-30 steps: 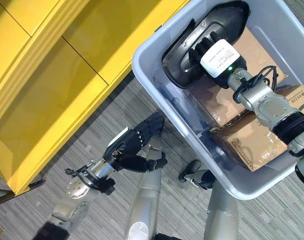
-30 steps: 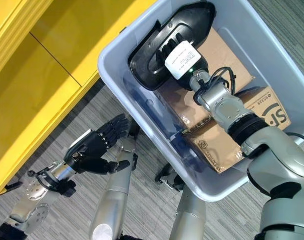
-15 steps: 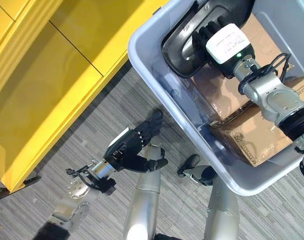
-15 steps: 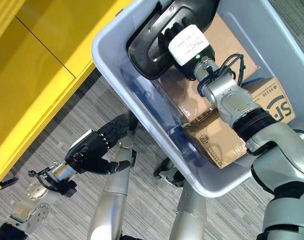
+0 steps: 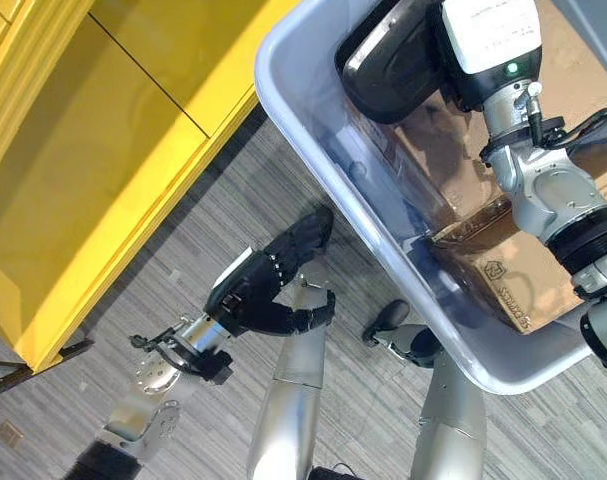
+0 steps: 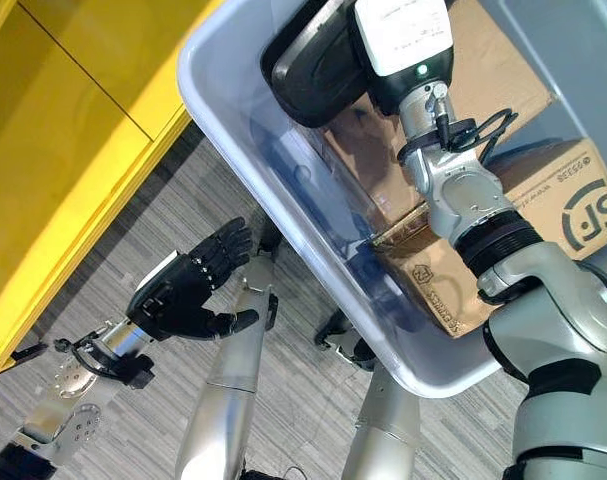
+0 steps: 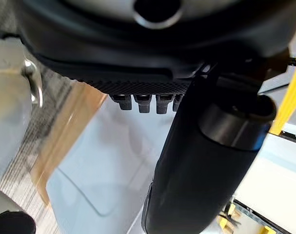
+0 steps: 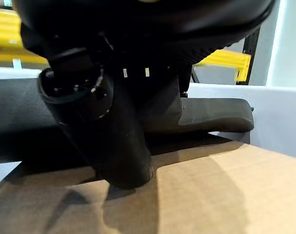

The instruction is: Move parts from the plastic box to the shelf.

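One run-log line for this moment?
right hand: shut on black part in plastic box | left hand: open, idle | shelf: no part

Both head eyes look down on the plastic box [image 5: 313, 120]; wrist cameras sit close behind each hand.

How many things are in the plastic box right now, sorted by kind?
Black plastic part: 1, with the right hand on it
Cardboard boxes: 2, one under the part, one nearer the robot
Total inside the grey plastic box: 3
The left hand hangs open over the floor, outside the box.
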`<state>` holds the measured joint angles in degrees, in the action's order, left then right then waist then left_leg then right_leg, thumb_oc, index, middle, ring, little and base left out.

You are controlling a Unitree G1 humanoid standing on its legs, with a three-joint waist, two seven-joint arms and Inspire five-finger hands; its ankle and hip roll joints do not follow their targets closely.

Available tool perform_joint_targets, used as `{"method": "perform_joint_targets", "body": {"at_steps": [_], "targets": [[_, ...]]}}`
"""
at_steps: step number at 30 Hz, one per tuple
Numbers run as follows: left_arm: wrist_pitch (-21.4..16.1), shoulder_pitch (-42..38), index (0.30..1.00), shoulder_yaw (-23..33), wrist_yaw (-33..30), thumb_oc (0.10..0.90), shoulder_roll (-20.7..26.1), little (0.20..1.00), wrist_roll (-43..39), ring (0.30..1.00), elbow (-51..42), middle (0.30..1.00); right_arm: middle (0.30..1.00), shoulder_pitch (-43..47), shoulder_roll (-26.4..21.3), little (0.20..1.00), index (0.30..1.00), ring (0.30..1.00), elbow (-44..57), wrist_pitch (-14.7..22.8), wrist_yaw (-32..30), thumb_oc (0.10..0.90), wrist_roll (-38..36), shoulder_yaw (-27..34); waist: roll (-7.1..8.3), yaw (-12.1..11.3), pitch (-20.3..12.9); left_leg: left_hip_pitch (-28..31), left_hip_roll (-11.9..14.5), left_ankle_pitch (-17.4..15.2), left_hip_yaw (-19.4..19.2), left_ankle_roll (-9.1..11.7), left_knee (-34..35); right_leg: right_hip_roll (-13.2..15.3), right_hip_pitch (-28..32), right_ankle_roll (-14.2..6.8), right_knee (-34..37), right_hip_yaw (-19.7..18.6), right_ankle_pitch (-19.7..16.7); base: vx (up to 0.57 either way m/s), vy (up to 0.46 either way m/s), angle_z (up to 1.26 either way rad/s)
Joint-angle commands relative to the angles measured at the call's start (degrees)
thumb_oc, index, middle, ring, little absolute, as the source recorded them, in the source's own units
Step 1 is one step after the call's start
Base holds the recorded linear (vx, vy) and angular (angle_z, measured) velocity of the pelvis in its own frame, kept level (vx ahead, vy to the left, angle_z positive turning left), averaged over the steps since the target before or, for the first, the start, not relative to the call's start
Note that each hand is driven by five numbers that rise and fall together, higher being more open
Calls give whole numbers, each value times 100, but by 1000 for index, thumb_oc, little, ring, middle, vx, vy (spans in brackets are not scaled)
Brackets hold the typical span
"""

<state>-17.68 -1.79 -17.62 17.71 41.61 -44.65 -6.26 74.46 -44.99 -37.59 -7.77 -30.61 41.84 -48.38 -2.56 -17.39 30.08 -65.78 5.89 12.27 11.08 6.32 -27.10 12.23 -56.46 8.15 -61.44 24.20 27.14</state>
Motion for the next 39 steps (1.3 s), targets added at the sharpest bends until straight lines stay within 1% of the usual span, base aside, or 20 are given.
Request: {"method": "perform_joint_targets", "body": {"at_steps": [1, 4, 9, 12, 15, 17, 18, 20, 24, 26, 27, 29, 31, 32, 34, 35, 36, 37, 38, 39], "targets": [[-400, -184, 1000, 79, 91, 900, -417, 1000, -292, 1000, -651, 1000, 300, 253, -442, 300, 300, 300, -751, -219, -12, 400, 264, -153, -350, -235, -29, -22, -127, -470, -359, -474, 8, -437, 16, -322, -330, -464, -108, -30, 35, -6], [-474, 26, 1000, 115, 235, 900, -410, 1000, -267, 1000, -639, 1000, 300, 299, -628, 300, 300, 300, -642, 176, -207, 400, 411, -274, -387, -265, -29, 25, -159, -462, -381, -480, 65, -420, 73, -317, -249, -453, -149, -45, 33, -2], [-564, 27, 1000, 154, 201, 900, -368, 1000, -295, 1000, -635, 1000, 300, 279, -703, 300, 300, 300, -466, 364, -265, 400, 539, -381, -352, -246, -29, 162, -162, -460, -405, -480, 135, -445, 206, -328, -109, -433, -191, -28, 4, -1], [-554, 23, 1000, 176, 220, 900, -370, 1000, -307, 1000, -610, 1000, 300, 210, -766, 300, 300, 300, -382, 413, -377, 400, 473, -413, -296, -223, -29, 304, -147, -448, -435, -472, 224, -458, 357, -337, 18, -408, -225, -26, -14, 0], [-495, 75, 1000, 201, 359, 900, -360, 1000, -246, 1000, -663, 1000, 300, 63, -820, 300, 300, 300, -159, 512, -442, 400, 447, -285, -215, -180, -29, 638, -136, -422, -501, -463, 439, -498, 678, -356, 302, -392, -306, -44, -27, 1], [-417, 132, 1000, 213, 203, 900, -348, 1000, 42, 1000, -633, 1000, 300, -103, -875, 300, 300, 300, 88, 771, -443, 400, 383, -187, -141, -140, -29, 992, -117, -417, -566, -460, 644, -524, 1007, -388, 594, -380, -395, -62, -27, 3], [-428, 128, 1000, 221, 217, 900, -341, 1000, 80, 1000, -599, 1000, 300, -163, -886, 300, 300, 300, 200, 768, -522, 400, 305, -190, -118, -124, -29, 1101, -110, -418, -590, -460, 701, -535, 1101, -392, 675, -380, -412, -78, 16, 1], [-372, 150, 1000, 259, 299, 900, -306, 1000, 174, 1000, -634, 1000, 300, -406, -1002, 300, 300, 300, 694, 1017, -820, 400, 76, 51, -48, -34, -29, 1434, -101, -478, -661, -477, 779, -541, 1407, -418, 880, -437, -465, -60, 30, -3], [-152, 229, 1000, 256, 561, 900, -182, 1000, 621, 1000, -695, 1000, 300, -890, -1166, 300, 300, 300, 1360, 1574, -960, 400, 155, 587, 67, 97, -29, 1887, -97, -665, -707, -494, 737, -532, 1825, -464, 1115, -529, -538, -41, 12, -8], [-102, 324, 1000, 251, 553, 900, -129, 1000, 647, 1000, -747, 1000, 300, -1108, -1309, 300, 300, 300, 1665, 1664, -986, 400, 103, 765, 84, 133, -29, 2073, -120, -738, -729, -511, 722, -535, 1994, -473, 1168, -563, -538, -23, 37, -12], [-32, 415, 1000, 321, 460, 900, -77, 1000, 647, 1000, -798, 1000, 300, -1330, -1473, 300, 300, 300, 2042, 1671, -959, 400, 83, 943, 104, 205, -29, 2308, -146, -810, -773, -520, 718, -508, 2221, -503, 1247, -593, -553, -23, 21, -19], [-68, 489, 1000, 405, 441, 900, -20, 1000, 682, 1000, -784, 1000, 300, -1641, -1659, 300, 300, 300, 2354, 1691, -961, 400, 40, 1187, 142, 256, -29, 2625, -174, -883, -824, -524, 754, -475, 2598, -546, 1473, -627, -595, -8, 14, -13], [-189, 564, 1000, 463, 512, 900, 4, 1000, 792, 1000, -791, 1000, 300, -1890, -1851, 300, 300, 300, 2605, 1741, -952, 400, 42, 1414, 129, 303, -29, 3009, -163, -930, -860, -521, 838, -413, 2981, -609, 1706, -666, -666, 34, 58, -7], [-284, 610, 1000, 482, 589, 900, 3, 1000, 718, 1000, -868, 1000, 300, -2068, -2027, 300, 300, 300, 2798, 1814, -899, 400, 7, 1679, 76, 347, -29, 3353, -186, -982, -844, -516, 889, -355, 3370, -652, 1966, -696, -731, 37, 69, -18], [-284, 609, 1000, 479, 589, 900, 6, 1000, 718, 1000, -868, 1000, 300, -2079, -2029, 300, 300, 300, 2802, 1814, -898, 400, 7, 1689, 75, 343, -29, 3355, -185, -982, -843, -516, 890, -356, 3372, -652, 1968, -695, -732, 53, 44, -19], [-326, 566, 1000, 500, 500, 900, -77, 1000, 733, 1000, -980, 1000, 300, -2138, -2114, 300, 300, 300, 2892, 1915, -910, 400, 54, 1970, 12, 431, -29, 3840, -226, -1076, -866, -507, 908, -260, 3884, -692, 2172, -719, -778, 110, 47, -10], [-291, 543, 1000, 466, 478, 900, -82, 1000, 759, 1000, -996, 1000, 300, -2266, -2111, 300, 300, 300, 2936, 1934, -881, 400, 95, 2101, -17, 427, -29, 4024, -220, -1087, -853, -500, 965, -279, 4118, -694, 2298, -691, -798, 77, 76, -6], [-271, 521, 1000, 477, 512, 900, -103, 1000, 796, 1000, -993, 1000, 300, -2299, -2119, 300, 300, 300, 2960, 1941, -834, 400, 139, 2187, -76, 419, -29, 4112, -183, -960, -858, -528, 1040, -315, 4243, -648, 2410, -615, -921, 63, 40, 17], [-253, 546, 1000, 490, 557, 900, -124, 1000, 824, 1000, -975, 1000, 300, -2376, -2149, 300, 300, 300, 3001, 1976, -731, 400, 65, 2282, -67, 445, -59, 4303, -188, -953, -844, -511, 1109, -334, 4467, -654, 2544, -626, -945, 142, 56, 13], [-267, 645, 1000, 514, 625, 900, -133, 1000, 836, 1000, -948, 1000, 300, -2604, -2178, 300, 300, 300, 3093, 2091, -429, 400, -165, 2411, -31, 495, -235, 4518, -182, -920, -833, -481, 1281, -385, 4712, -668, 2847, -641, -1028, 194, 33, 17]]}}
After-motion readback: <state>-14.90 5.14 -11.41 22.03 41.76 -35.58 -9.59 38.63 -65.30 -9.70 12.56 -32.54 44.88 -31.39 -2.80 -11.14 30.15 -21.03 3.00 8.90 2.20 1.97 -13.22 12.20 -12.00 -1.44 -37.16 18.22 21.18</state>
